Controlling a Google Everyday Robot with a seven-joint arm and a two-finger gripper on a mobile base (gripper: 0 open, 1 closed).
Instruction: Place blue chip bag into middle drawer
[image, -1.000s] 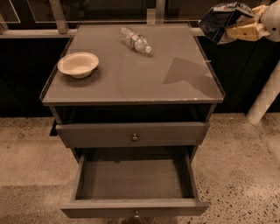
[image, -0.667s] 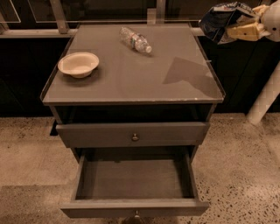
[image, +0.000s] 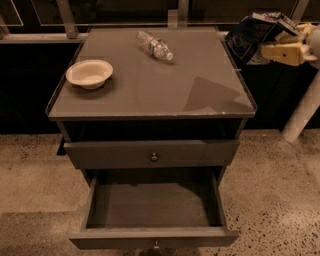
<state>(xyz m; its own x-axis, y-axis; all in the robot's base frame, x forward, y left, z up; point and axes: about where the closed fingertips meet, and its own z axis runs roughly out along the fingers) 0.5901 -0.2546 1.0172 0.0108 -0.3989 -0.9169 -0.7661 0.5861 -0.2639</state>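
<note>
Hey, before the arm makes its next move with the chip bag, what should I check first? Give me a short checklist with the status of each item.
1. Bag in the gripper, held in the air beyond the right edge of the cabinet: ok.
2. Middle drawer pulled open: ok.
3. Its visible floor bare, room for the bag: ok.
4. Upper drawer shut, not covering the opening below: ok.
5. Bottle and bowl on top, away from the gripper's side: ok.
6. Firmness of the grip on the bag: cannot tell.
</note>
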